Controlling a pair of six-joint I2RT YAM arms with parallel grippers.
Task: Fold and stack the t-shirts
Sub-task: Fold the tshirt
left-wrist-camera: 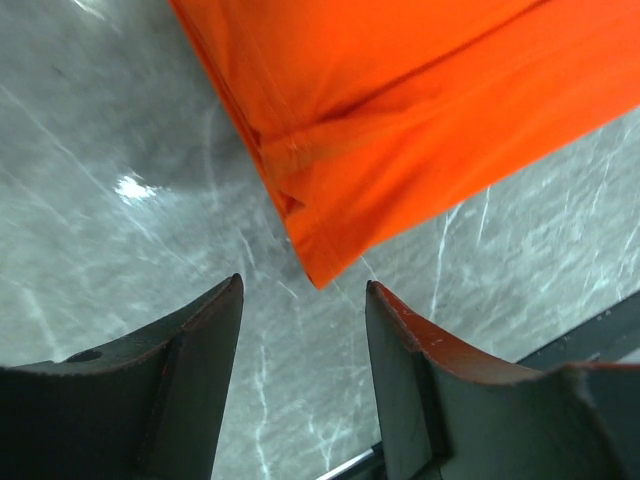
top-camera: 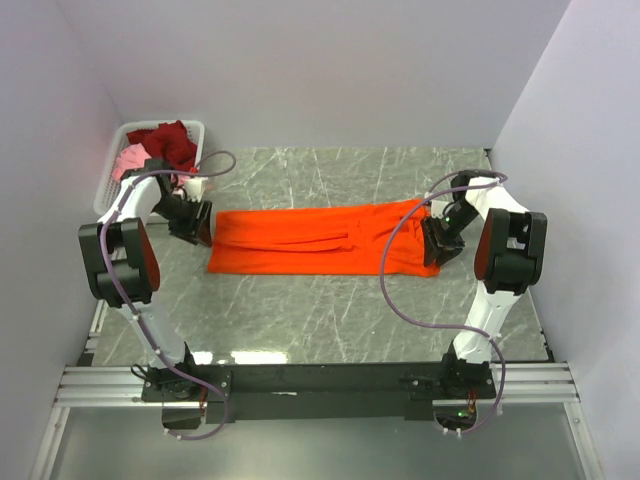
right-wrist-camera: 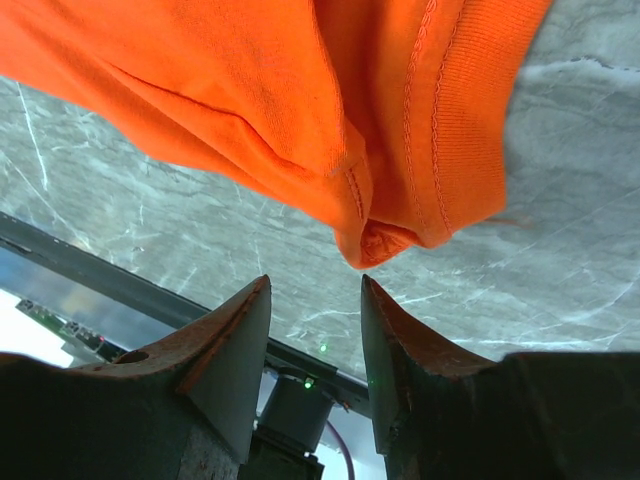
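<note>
1. Left gripper (top-camera: 192, 225) sits low at the left end of the table (top-camera: 330, 310), with its jaws apart and nothing between them. In the left wrist view its two dark fingers (left-wrist-camera: 190, 370) frame bare marble, and the gripper (left-wrist-camera: 303, 290) has its tips just short of the cloth.
2. Far left, in the corner beside the left arm, stands a white slotted basket (top-camera: 108, 180). A dark red t-shirt (top-camera: 165, 140) is heaped in it and bulges over the rim, and pink cloth (top-camera: 130, 160) shows beneath it on the left side.
3. Across the middle of the table lies the orange t-shirt (top-camera: 320, 240), a long flat band running from one gripper to the other, with lengthwise folds showing on its surface. Its left corner (left-wrist-camera: 320, 270) points toward the left gripper's tips and lies on the marble, apart from both fingers.
4. At the right end, the orange t-shirt (right-wrist-camera: 300, 100) shows a stitched hem and a bunched corner that ends just beyond the fingertips of the right gripper (right-wrist-camera: 315, 285).
5. Right gripper (top-camera: 440, 245) is low over that right end, its jaws parted and holding nothing; the cloth corner is close to the right-hand finger (right-wrist-camera: 400, 350), but I cannot tell if they touch.
6. Purple cable (top-camera: 400, 270) loops from the right arm over the near part of the table.
</note>
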